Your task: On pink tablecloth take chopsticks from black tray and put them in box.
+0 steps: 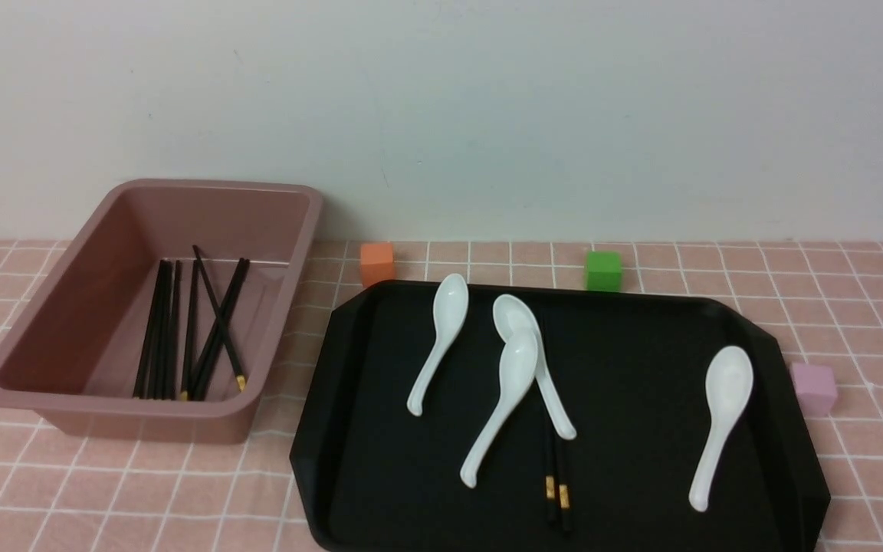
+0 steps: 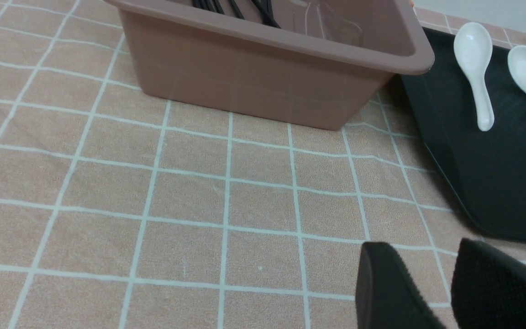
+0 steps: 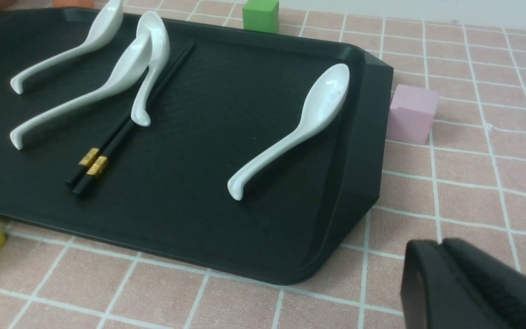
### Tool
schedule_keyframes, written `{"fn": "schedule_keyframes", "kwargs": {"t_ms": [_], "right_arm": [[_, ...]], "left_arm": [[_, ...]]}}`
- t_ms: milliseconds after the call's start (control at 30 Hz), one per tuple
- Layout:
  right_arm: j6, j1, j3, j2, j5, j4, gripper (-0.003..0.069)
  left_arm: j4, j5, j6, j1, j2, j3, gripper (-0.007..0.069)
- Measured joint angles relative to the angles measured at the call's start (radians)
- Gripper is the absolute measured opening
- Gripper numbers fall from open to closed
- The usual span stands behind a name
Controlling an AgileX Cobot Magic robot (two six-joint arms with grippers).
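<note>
- Right pincer (image 3: 454,274): jaws pressed together, empty, over pink tablecloth (image 3: 464,183) beside black tray (image 3: 359,137).
- Left pincer (image 2: 432,283): narrow gap, empty.
- Two chopsticks (image 1: 556,491) lie near tray's front edge under spoons (image 1: 514,391).
- Other sticks already in box (image 1: 273,307).

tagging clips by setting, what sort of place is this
Probably a staged test tabletop, not a real dining room: a pink grid-lined tablecloth against a bare white wall, small coloured foam-like cubes scattered round a glossy black rectangular tray.
</note>
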Motion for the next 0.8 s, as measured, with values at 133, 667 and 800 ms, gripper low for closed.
{"fn": "schedule_keyframes", "kwargs": {"t_ms": [133, 667, 800], "right_arm": [[0.0, 0.0, 0.0, 0.0, 0.0, 0.0, 0.0058], [0.0, 0.0, 0.0, 0.0, 0.0, 0.0, 0.0071], [0.0, 0.0, 0.0, 0.0, 0.0, 0.0, 0.0077]], "left_arm": [[0.0, 0.0, 0.0, 0.0, 0.0, 0.0, 0.0239], [0.0, 0.0, 0.0, 0.0, 0.0, 0.0, 0.0239], [0.0, 0.0, 0.0, 0.0, 0.0, 0.0, 0.0239]]}}
